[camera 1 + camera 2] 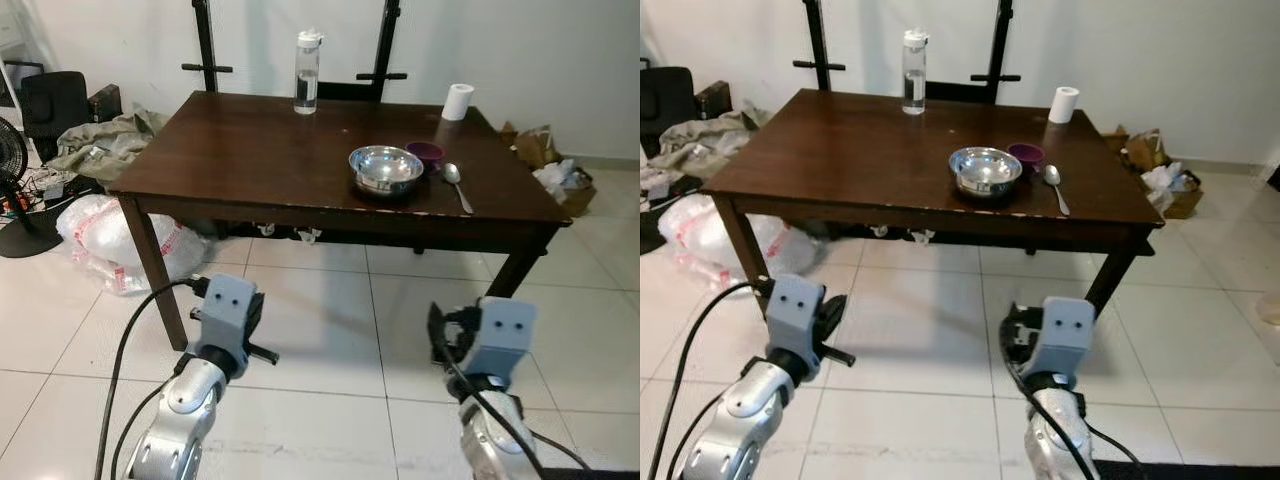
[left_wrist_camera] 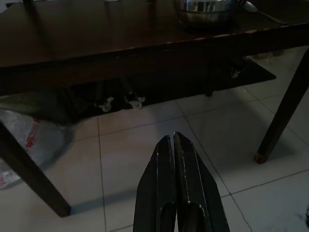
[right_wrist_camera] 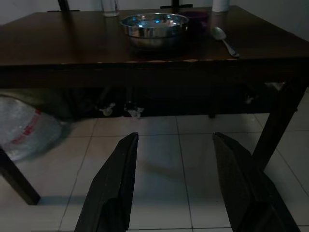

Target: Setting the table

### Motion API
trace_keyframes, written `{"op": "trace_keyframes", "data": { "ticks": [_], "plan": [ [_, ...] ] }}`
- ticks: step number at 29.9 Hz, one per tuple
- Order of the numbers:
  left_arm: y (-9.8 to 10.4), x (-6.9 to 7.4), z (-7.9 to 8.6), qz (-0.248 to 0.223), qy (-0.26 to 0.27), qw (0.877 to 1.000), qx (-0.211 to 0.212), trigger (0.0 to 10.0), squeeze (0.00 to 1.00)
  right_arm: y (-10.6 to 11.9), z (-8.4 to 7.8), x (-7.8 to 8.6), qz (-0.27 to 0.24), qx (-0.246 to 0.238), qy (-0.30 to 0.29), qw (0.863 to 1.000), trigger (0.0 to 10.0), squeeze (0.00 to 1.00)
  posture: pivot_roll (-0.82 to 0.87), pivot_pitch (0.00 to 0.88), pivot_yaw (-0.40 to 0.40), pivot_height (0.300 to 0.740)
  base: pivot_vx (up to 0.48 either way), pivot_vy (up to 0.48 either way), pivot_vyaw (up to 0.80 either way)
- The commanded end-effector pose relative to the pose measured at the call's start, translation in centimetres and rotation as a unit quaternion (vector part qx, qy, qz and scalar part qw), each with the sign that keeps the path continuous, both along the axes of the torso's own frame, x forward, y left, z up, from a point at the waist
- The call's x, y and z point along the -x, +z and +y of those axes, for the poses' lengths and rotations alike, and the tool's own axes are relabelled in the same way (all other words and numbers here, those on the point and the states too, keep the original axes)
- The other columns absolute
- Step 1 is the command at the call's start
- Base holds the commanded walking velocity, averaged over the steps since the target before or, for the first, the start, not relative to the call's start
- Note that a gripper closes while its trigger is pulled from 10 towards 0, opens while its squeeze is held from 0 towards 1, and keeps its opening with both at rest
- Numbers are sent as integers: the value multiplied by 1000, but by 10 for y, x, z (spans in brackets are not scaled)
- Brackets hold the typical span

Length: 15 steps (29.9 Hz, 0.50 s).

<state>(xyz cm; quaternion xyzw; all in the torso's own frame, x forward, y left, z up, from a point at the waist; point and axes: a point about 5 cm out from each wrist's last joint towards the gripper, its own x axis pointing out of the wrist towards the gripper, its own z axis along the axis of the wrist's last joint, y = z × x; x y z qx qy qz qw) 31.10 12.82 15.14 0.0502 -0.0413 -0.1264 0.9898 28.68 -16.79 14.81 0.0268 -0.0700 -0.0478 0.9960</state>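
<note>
A: Starting from the grippers: left gripper (image 2: pixel 175 193) is held low over the floor, fingers pressed together, nothing gripped. Right gripper (image 3: pixel 176 188) is spread wide, empty.

B: Bowl (image 1: pixel 385 168), cup (image 1: pixel 427 153) and spoon (image 1: pixel 458 185) are seen on the table (image 1: pixel 240 150), well apart from both.

A: Risk: table edge could be clipped if arms are raised late.

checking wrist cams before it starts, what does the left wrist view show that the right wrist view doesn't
Left wrist view: the left hand, fingers shut together. Right wrist view: the right hand, fingers open, plus the purple cup and the water bottle base. Both: the steel bowl, the spoon and the dark table over tiled floor.
</note>
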Motion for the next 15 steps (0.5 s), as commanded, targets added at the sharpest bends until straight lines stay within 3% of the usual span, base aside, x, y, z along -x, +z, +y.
{"op": "trace_keyframes", "data": {
  "ticks": [1, 7, 15],
  "plan": [
    [-9, 0, 0, 24, 5, 1000, 5, 10000, 0, -2, 0, 2, 9, 7, 10, 1000, 10000, 0, 5, 84, 41, 740, 0, 0, 0],
    [-11, 0, 1, 33, 11, 999, 5, 10000, 0, -3, 3, 4, 10, 6, 25, 1000, 10000, 0, 4, 86, 41, 740, 0, 0, 0],
    [-12, 0, 2, 36, 16, 999, 0, 10000, 0, -3, 6, 4, 11, 9, 39, 999, 10000, 0, 5, 87, 42, 740, 0, 0, 754]
  ]
}}
